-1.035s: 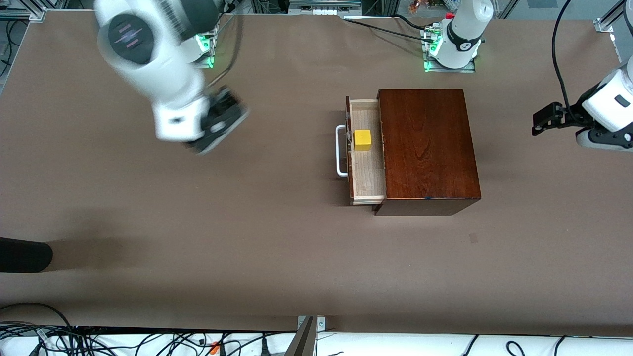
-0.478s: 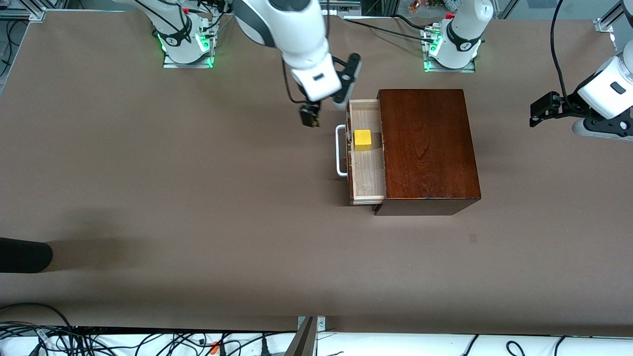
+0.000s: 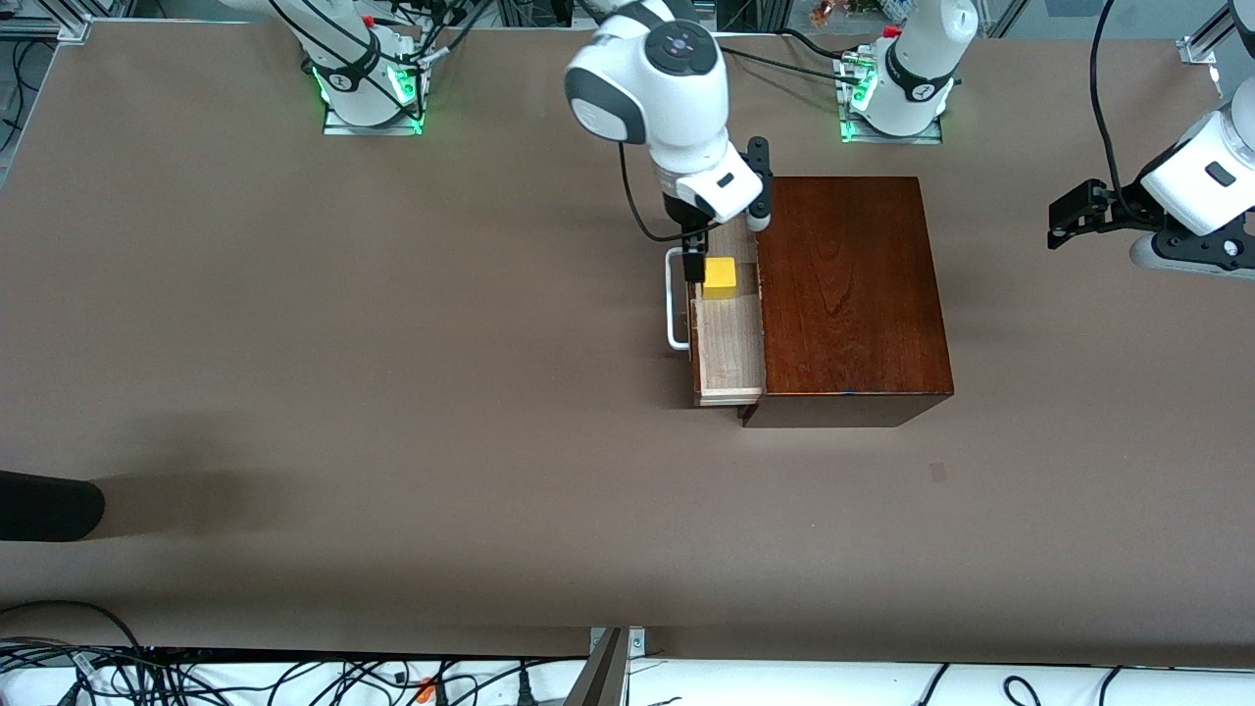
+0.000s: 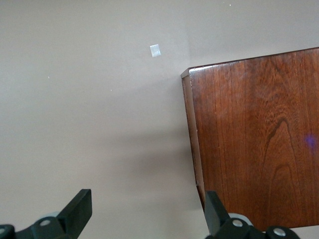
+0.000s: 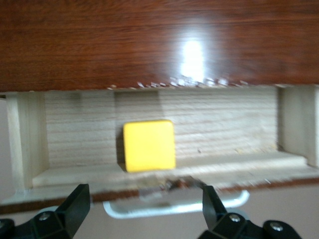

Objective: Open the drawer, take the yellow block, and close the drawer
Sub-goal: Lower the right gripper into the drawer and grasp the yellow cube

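Observation:
The dark reddish-brown wooden box stands mid-table with its drawer pulled out toward the right arm's end, showing the pale interior. The yellow block lies in the drawer just inside its front wall. My right gripper hangs open over the drawer's front edge and white handle, holding nothing. My left gripper waits open and empty in the air off the box's other end.
A small pale patch marks the table nearer the front camera than the box. A black rounded object pokes in at the right arm's end. Cables run along the near edge.
My right arm has swung from the right arm's end of the table to above the drawer's front, its gripper still open. The left gripper has hardly shifted. Drawer and block have not moved.

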{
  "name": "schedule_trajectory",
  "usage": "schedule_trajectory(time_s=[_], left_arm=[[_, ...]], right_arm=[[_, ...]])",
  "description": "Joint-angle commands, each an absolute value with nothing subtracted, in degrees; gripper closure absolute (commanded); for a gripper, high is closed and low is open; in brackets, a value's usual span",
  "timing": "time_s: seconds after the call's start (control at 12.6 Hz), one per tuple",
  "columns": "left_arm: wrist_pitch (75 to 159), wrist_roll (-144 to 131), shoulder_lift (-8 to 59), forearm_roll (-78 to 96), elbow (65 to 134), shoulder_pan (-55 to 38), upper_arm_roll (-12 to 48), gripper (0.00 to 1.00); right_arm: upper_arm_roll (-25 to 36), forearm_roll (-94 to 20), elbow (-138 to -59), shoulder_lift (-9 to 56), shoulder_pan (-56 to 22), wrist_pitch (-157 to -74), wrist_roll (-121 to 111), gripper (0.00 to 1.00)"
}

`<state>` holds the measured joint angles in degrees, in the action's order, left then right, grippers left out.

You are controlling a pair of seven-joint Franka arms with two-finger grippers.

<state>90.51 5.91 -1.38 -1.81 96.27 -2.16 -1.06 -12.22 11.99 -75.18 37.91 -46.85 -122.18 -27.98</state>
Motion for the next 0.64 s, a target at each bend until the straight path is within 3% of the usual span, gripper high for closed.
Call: schedule_trajectory(time_s=[0.0, 0.56], left_arm=[[88.77, 6.06, -2.55, -3.08, 96.33, -1.41, -0.18, 0.0], [87.54, 6.06, -2.55, -3.08, 95.71, -1.41, 0.09, 0.0]], right_arm=[[-11.78, 13.71, -71.81, 40.07, -47.9, -121.81, -29.53, 0.0], [-11.69, 15.03, -68.29, 44.65, -49.39, -122.52, -28.3, 0.0]])
